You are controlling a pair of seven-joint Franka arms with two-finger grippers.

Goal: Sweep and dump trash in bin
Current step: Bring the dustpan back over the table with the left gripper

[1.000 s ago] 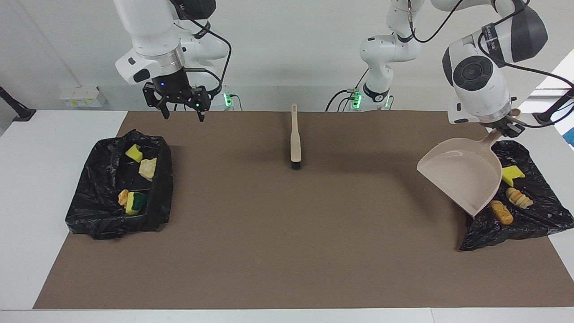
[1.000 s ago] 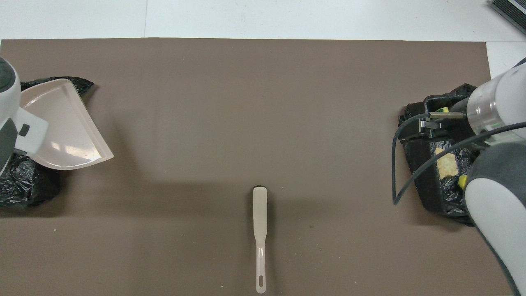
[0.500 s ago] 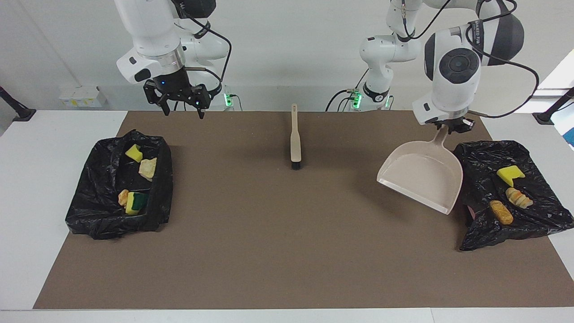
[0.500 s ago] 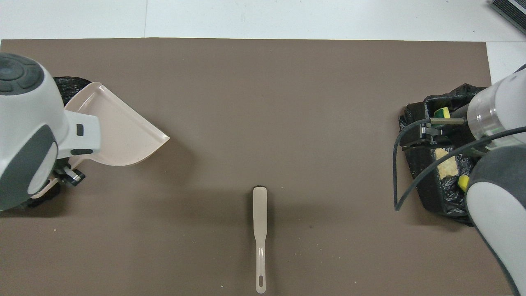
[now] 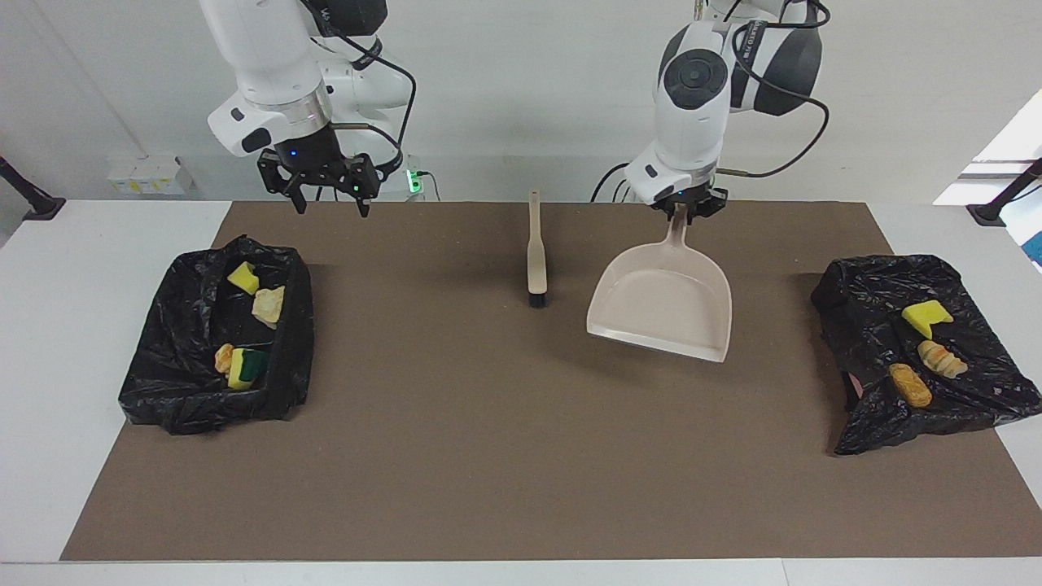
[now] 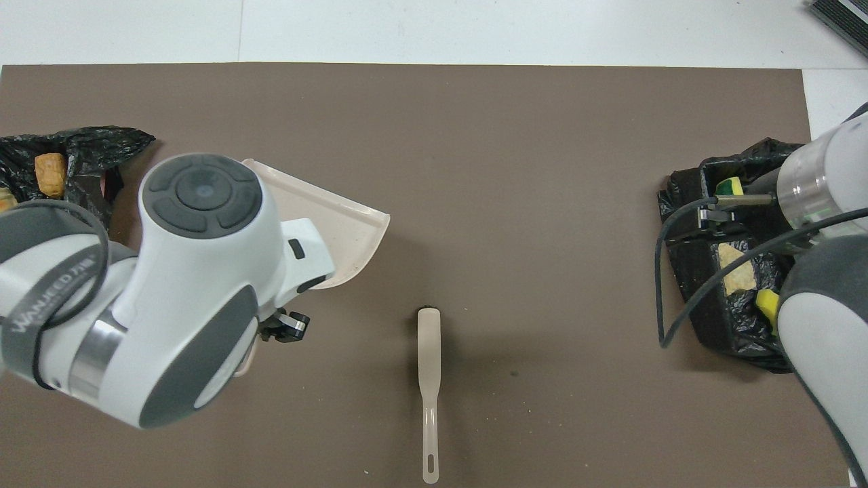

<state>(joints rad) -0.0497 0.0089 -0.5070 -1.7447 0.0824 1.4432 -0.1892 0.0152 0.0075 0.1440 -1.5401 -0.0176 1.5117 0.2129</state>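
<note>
Trash: four pieces lie in the black bag-lined bin (image 5: 213,334) at the right arm's end of the table, namely a yellow sponge chunk (image 5: 242,277), a pale tan lump (image 5: 268,306), a small golden lump (image 5: 222,356) and a yellow-and-green sponge (image 5: 246,368); three more lie on the second black bag (image 5: 912,350) at the left arm's end, namely a yellow sponge piece (image 5: 925,317), a striped bread-like piece (image 5: 941,358) and a golden-brown piece (image 5: 909,384).

Landmark for the remainder: the beige brush (image 5: 535,259), lying flat on the brown mat (image 5: 505,456) with its handle toward the robots and its dark bristles away from them; it is untouched.

Dustpan (image 5: 663,299): beside the brush toward the left arm's end, raised over the mat with its open mouth facing away from the robots and its tray bare; the left gripper (image 5: 682,205) is clenched on its handle.

Right gripper (image 5: 330,189): toward the right arm's end from the brush, in the air by the bag-lined bin; fingers spread apart and holding nothing; this arm waits.
</note>
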